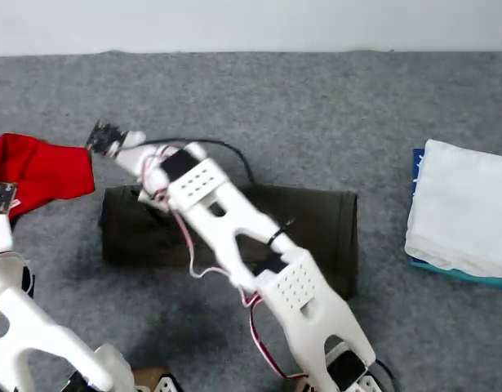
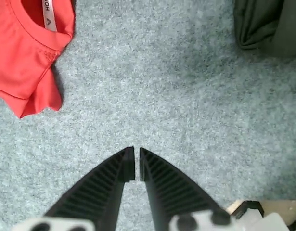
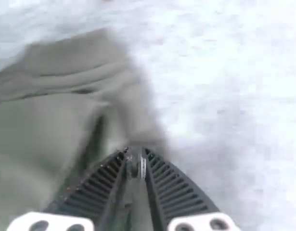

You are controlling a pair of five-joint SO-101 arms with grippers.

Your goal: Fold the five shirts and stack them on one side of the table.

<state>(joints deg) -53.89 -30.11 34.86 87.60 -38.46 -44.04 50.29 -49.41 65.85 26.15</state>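
My left pincer (image 2: 136, 163) and right pincer (image 3: 134, 161) are closed, seemingly empty. A stack (image 1: 463, 204) sits at the right edge of the table (image 1: 316, 98); olive shirt (image 1: 316, 220) folded, unstacked; red shirt (image 1: 38, 167) remains.

Open carpet (image 1: 381, 245), seemingly, between olive shirt (image 1: 324, 214) and white stack (image 1: 463, 204).

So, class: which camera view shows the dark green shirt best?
The high view: the whole folded dark green shirt shows, though an arm crosses it. The left wrist view catches one corner; the right wrist view, a close part of its fabric.
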